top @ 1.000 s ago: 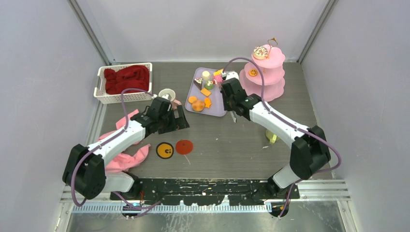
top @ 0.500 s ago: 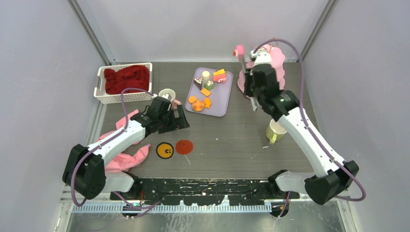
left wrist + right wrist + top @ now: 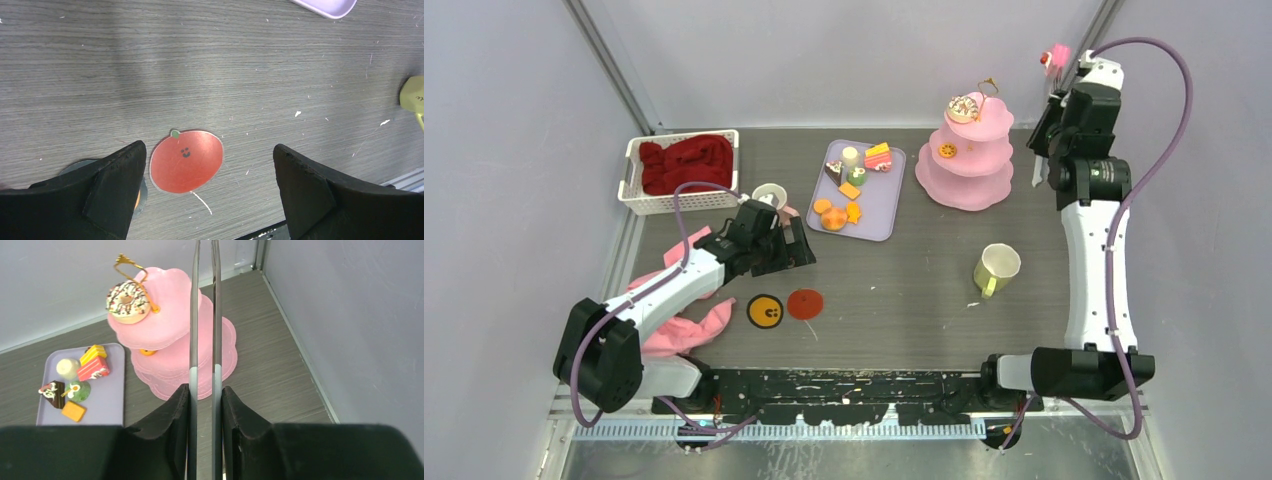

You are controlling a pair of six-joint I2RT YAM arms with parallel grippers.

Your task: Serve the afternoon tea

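One three-tier pink stand (image 3: 969, 185) sits back right with one donut (image 3: 127, 301) on top. One purple tray (image 3: 879, 205) to its left holds about nine small cakes (image 3: 834, 218). Two mugs (image 3: 996, 268) sit well apart. The right claw (image 3: 204, 390) is clamped on the tweezers (image 3: 193, 315), whose long axis points upward. They hold one pink cake (image 3: 1056, 57) at their tip, high up to the right of the stand and too small to tell which way it faces. The left claw (image 3: 207, 152) gapes wide over one red coaster (image 3: 186, 161).

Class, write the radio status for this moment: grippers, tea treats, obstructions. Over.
Left gripper open near red coaster. Right gripper shut on tweezers, pink treat at tips, high beside stand. No obstruction seen.
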